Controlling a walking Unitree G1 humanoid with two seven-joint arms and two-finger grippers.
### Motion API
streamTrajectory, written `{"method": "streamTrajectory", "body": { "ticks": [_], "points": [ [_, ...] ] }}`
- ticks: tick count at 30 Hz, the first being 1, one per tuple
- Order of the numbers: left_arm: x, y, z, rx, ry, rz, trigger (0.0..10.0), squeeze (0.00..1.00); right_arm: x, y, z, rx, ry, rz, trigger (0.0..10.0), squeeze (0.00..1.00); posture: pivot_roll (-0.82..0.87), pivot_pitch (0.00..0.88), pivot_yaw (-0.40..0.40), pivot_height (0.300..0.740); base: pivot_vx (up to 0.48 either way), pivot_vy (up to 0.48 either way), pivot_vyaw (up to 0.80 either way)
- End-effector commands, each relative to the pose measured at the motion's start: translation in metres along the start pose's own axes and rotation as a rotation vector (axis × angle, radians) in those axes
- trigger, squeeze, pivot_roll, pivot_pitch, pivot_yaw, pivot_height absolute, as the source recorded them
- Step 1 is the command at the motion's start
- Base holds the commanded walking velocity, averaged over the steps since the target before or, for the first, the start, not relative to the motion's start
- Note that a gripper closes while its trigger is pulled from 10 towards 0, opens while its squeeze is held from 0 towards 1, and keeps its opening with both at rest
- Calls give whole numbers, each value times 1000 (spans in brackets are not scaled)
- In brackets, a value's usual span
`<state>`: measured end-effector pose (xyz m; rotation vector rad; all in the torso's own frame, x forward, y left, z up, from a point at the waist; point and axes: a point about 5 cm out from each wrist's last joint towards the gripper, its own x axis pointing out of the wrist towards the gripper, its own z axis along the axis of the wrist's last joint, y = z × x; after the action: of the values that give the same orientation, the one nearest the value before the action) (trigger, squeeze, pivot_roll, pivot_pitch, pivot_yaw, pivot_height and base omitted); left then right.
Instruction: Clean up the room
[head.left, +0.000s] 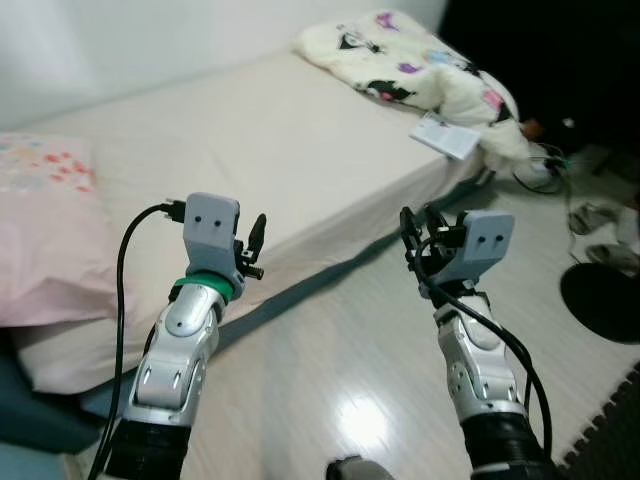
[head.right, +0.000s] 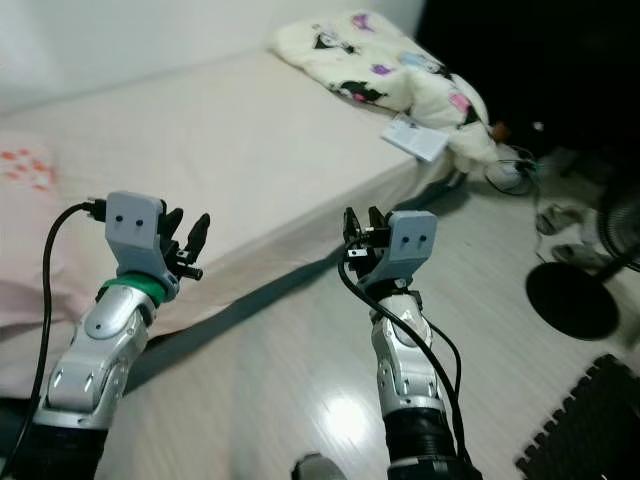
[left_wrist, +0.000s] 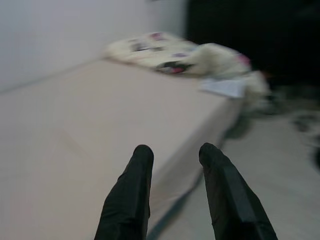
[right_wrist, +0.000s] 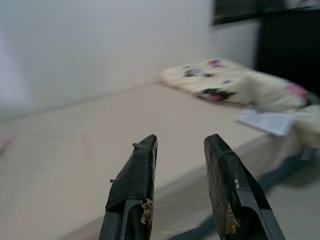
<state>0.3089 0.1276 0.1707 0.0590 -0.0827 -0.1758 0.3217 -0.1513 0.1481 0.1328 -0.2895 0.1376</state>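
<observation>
A low bed (head.left: 280, 150) with a beige sheet runs across the room. A crumpled cream blanket (head.left: 420, 65) with cartoon prints lies at its far end, and a white booklet (head.left: 445, 135) rests by it at the bed's corner. A pink pillow (head.left: 45, 230) lies at the near left. Both arms are raised before me. My left gripper (head.left: 255, 240) is open at the bed's near edge, holding nothing. My right gripper (head.left: 418, 235) is open over the floor beside the bed, also holding nothing. In the wrist views the left fingers (left_wrist: 135, 195) and the right fingers (right_wrist: 137, 185) point toward the blanket.
Pale glossy floor (head.left: 350, 370) lies right of the bed. Cables (head.left: 535, 170) and small items lie past the bed's far corner. A black round fan base (head.left: 600, 300) stands at the right, and a dark foam mat (head.left: 610, 430) at the lower right.
</observation>
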Motion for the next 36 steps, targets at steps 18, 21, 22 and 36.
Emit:
{"method": "streamTrajectory", "body": {
  "ticks": [18,21,22,36],
  "points": [
    [-1,-3,-2,-22,15,3,10000,0,0,-1,-2,8,9,-2,10000,0,-77,0,28,705,0,0,-800],
    [0,-2,-2,-21,17,12,10000,0,0,-1,-2,9,10,1,10000,0,-75,0,26,705,0,0,-800],
    [0,-1,-2,-21,18,14,10000,0,1,0,-2,9,10,2,10000,0,-75,0,26,705,0,0,-800],
    [1,-1,-1,-22,15,23,10000,0,1,0,-2,8,11,6,10000,0,-76,0,23,705,0,0,-800]
  ]
}}
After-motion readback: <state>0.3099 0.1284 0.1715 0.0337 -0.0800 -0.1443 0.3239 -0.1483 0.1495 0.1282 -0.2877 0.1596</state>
